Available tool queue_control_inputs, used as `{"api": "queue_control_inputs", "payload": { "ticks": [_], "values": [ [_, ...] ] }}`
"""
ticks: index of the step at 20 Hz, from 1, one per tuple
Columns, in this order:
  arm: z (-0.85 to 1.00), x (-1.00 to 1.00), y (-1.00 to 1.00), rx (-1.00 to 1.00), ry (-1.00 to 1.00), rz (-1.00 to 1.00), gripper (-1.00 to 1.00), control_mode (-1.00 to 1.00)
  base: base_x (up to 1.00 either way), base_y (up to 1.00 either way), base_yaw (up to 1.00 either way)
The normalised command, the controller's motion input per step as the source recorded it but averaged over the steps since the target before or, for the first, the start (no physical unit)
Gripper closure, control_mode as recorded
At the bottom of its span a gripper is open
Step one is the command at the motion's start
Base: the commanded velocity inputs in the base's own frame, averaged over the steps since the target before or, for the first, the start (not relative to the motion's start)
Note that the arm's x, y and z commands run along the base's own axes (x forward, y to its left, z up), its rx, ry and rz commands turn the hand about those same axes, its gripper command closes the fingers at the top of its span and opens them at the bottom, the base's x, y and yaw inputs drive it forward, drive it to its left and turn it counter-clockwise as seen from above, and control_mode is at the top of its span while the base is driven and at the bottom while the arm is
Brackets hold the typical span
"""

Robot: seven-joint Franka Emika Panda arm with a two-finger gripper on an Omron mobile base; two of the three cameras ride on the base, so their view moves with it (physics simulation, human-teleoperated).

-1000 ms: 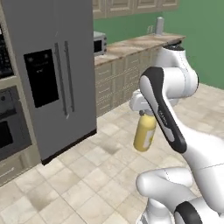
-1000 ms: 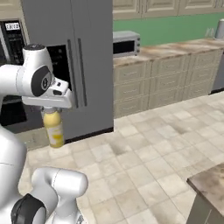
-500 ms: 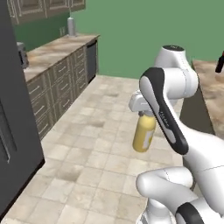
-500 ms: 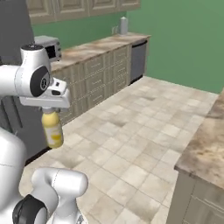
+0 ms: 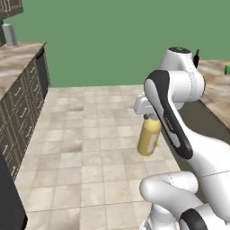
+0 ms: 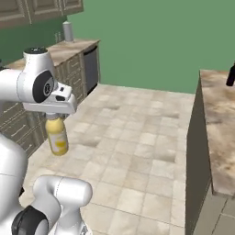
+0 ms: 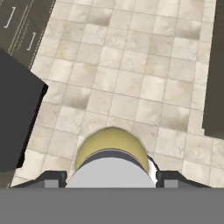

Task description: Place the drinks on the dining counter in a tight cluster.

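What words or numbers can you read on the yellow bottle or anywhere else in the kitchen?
There are none to read.
The yellow bottle, held by the gripper at its grey cap, shows a paler patch like a label, too blurred to read.
The dark bottle on the dining counter is too small to tell.
The cabinets carry no writing.
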Motion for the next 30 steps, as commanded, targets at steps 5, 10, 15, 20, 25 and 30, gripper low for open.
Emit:
{"api": "queue_control_inputs", "payload": {
  "ticks": [5,10,15,20,25,30],
  "values": [
    [0.0,0.0,0.0,0.0,0.0,0.0,1.0,1.0,1.0,0.96,-0.56],
    [0.0,0.0,0.0,0.0,0.0,0.0,1.0,1.0,1.0,0.71,-0.58],
    [0.0,0.0,0.0,0.0,0.0,0.0,1.0,1.0,1.0,0.48,-0.48],
    [0.0,0.0,0.0,0.0,0.0,0.0,1.0,1.0,1.0,0.61,-0.45],
    [0.0,0.0,0.0,0.0,0.0,0.0,1.0,1.0,1.0,0.65,-0.54],
    [0.0,0.0,0.0,0.0,0.0,0.0,1.0,1.0,1.0,0.67,-0.66]
  ]
}}
